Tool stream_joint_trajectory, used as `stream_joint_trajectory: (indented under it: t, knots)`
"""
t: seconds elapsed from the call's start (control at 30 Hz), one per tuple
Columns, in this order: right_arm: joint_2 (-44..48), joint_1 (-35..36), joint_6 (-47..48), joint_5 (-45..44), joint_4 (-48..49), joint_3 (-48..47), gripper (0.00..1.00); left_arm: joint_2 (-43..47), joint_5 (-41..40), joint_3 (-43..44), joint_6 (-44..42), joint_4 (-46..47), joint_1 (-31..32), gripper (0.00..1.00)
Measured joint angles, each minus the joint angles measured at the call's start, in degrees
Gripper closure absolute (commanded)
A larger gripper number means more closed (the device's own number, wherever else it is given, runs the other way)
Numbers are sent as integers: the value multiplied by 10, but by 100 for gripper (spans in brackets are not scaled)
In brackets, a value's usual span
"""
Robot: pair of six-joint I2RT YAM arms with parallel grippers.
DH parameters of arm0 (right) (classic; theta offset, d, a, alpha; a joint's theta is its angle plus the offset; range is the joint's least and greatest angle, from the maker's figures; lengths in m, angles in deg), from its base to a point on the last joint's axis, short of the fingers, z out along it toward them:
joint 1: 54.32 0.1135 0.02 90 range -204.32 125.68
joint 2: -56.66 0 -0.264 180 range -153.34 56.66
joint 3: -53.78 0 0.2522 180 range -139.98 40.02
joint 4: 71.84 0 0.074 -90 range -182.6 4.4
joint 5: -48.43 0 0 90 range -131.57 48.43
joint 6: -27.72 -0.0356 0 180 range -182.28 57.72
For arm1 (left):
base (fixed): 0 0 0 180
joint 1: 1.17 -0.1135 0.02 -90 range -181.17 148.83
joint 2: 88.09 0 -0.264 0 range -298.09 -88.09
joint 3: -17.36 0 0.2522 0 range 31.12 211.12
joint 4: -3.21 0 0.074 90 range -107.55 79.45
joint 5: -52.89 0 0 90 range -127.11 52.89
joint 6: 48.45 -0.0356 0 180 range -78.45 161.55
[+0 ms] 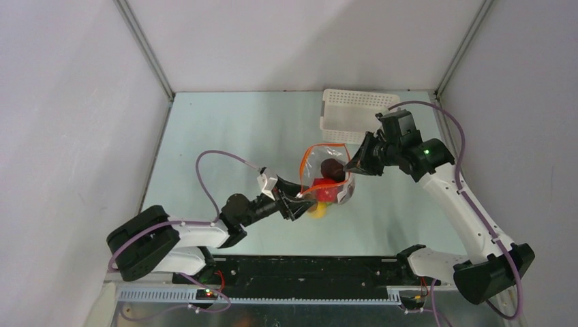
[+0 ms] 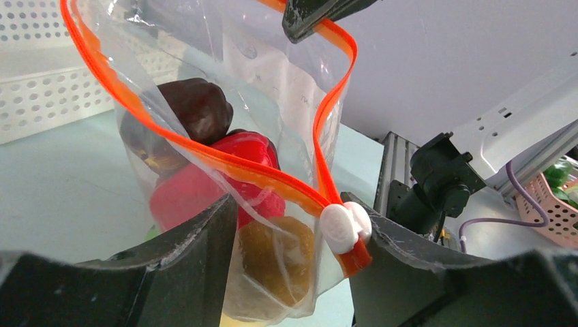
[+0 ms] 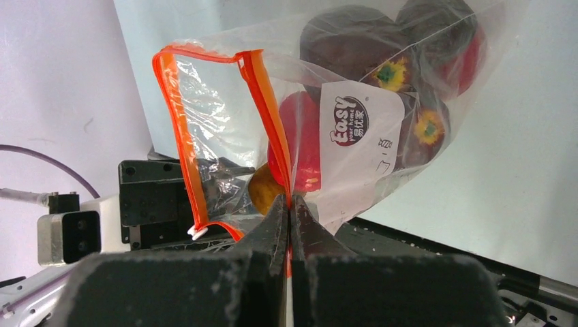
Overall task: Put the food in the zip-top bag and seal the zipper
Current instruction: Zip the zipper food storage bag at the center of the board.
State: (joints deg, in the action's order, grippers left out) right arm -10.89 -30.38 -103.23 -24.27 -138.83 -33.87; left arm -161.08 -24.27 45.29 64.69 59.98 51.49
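Bag (image 1: 326, 176) hangs over the middle of the table (image 1: 225, 136), held up off it, mouth open, and its zipper (image 2: 204, 155) forms a wide orange loop. The white basket (image 1: 354, 114) sits at the far edge, behind the right arm.

The right gripper (image 1: 353, 165) has its jaws pressed together on the zipper at the far right side of the mouth. In the right wrist view its fingers (image 3: 272, 225) meet with only the orange edge between them, and the bag body hangs beyond the tips.

The left gripper (image 1: 305, 204) is at the near lower corner of the bag with its jaws spread. In the left wrist view the bag's corner sits in the gap between its fingers (image 2: 198, 252). The plastic lies against the left-hand finger. The white slider (image 2: 346, 227) at the end of the zipper is right at the inner face of the right-hand finger, touching or nearly so; cannot tell which. Nothing is clamped.

Inside the bag there is a maroon fruit (image 2: 199, 107) on top, a red fruit (image 2: 225, 178) under it and a brownish-yellow fruit (image 2: 274, 264) at the bottom, low between the left fingers. The right wrist view shows more maroon ones behind the printed white label (image 3: 360, 133).

From the top view a yellow fruit (image 1: 318, 210) shows at the bag's lower edge, just beside the left fingertips; cannot tell if it is inside the plastic or on the table.
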Motion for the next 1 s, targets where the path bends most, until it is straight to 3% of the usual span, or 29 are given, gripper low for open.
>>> stream_joint_trajectory:
  t: [0.23, 0.47, 0.63, 0.77, 0.93, 0.97, 1.0]
  knots:
    - [6, -10, 0, 0, 0, 4, 100, -25, 11, 0, 9, 23, 0, 41]
    - [11, -13, 0, 2, 0, 14, 100, -27, 9, 0, 16, 44, 0, 68]
    - [14, -17, -4, 2, 0, 19, 100, -29, 10, 0, 19, 53, 1, 75]
    - [21, -28, -8, 2, 3, 26, 100, -30, 11, 0, 19, 57, 1, 98]
    - [31, -39, -9, 2, 2, 31, 100, -28, 35, -1, 17, 54, 1, 100]
    - [35, -43, -7, 2, 2, 34, 87, -23, 45, -1, 16, 48, 1, 100]
    - [38, -49, -4, 2, 2, 38, 81, -16, 55, 0, 12, 39, 1, 100]
